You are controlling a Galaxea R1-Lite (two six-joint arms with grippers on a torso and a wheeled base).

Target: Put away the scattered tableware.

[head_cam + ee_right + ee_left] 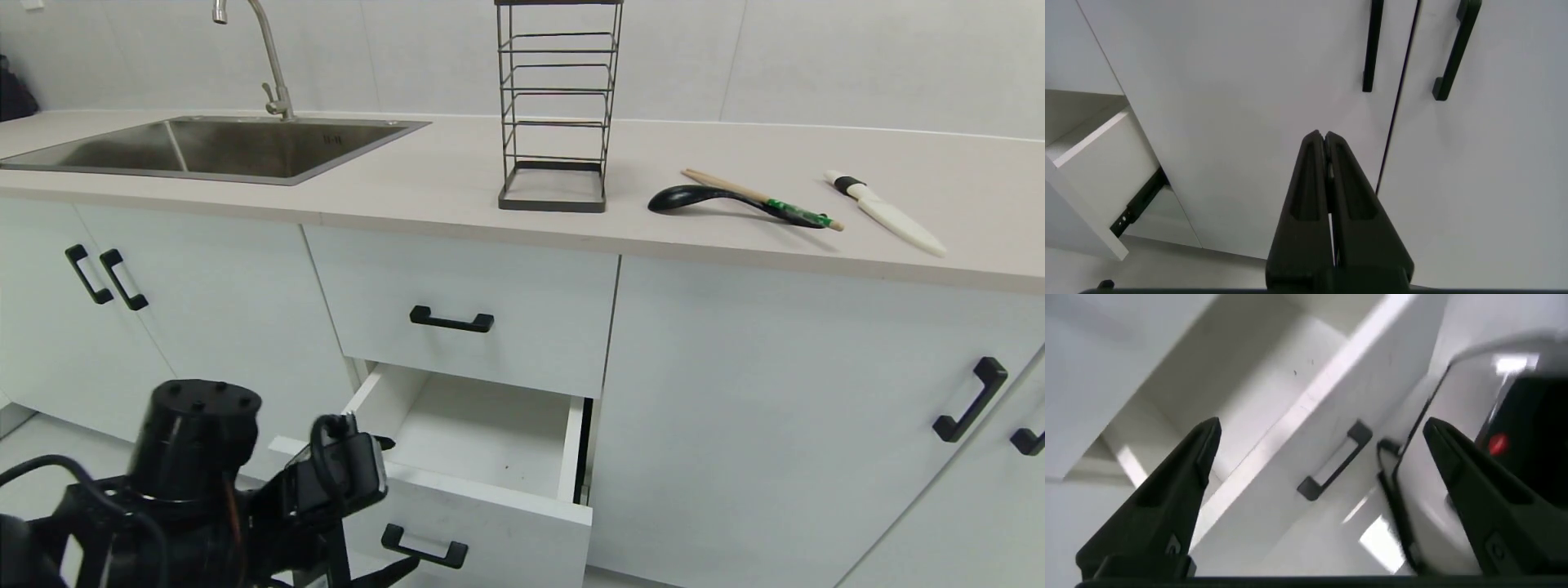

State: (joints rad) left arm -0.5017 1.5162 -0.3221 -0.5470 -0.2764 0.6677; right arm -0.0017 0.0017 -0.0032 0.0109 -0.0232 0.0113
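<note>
1. Upper left of the head view: the sink (212,147), set into the counter (392,192). None of the tableware is over there, so I'm ignoring it.
2. Lower left: my left gripper (1323,426), spread wide and holding nothing. It hangs just in front of the drawer's handle (1335,461) without touching it. My read is it's drawing away because the drawer part is done.
3. Lower middle: the drawer (490,494) is pulled well out, and what I can see of the inside looks bare. I'd guess that's where the tableware goes, which is why it's open first.
4. Top middle: a wire rack (555,106) stands upright on the counter with nothing on its rungs. It could be another home for the utensils, I can't say.
5. Right of the rack, all lying flat on the counter:
   - a black spoon (694,198)
   - chopsticks (727,186) touching the spoon's handle, crossing it as far as I can tell
   - a white knife (886,214) a bit apart, near the right edge of the frame
6. My right gripper (1326,140) is pinched closed on nothing and faces the cabinet doors (1249,106) beside the drawer. It sits low, well below the utensils, so it would need to come up and open before grabbing anything.
</note>
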